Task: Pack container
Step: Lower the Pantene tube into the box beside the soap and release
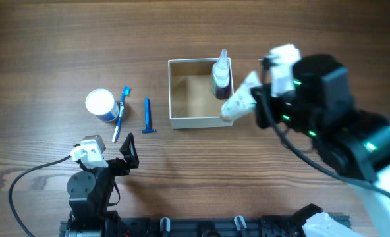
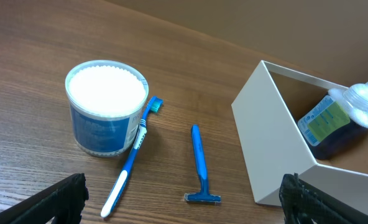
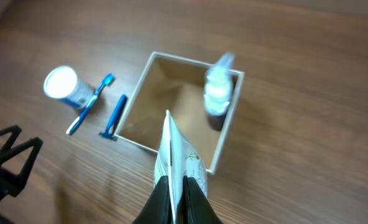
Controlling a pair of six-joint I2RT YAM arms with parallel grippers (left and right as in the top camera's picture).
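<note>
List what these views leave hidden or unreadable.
- bottle: in the left wrist view, its base is behind the container wall, its nozzle is cut by the right edge, and its label is blurred.
- white tube: in the right wrist view it is nearly edge-on, so its print is unreadable.
- jar: label text too small.

Wood-grain desk [image 1: 50, 39] carries four items: white-walled container [image 1: 195, 122] (tan inside), white-lidded blue jar [image 1: 100, 103], blue toothbrush [image 1: 120, 115] touching the jar, and blue razor [image 1: 147, 115] between toothbrush and container, apart from both.
</note>
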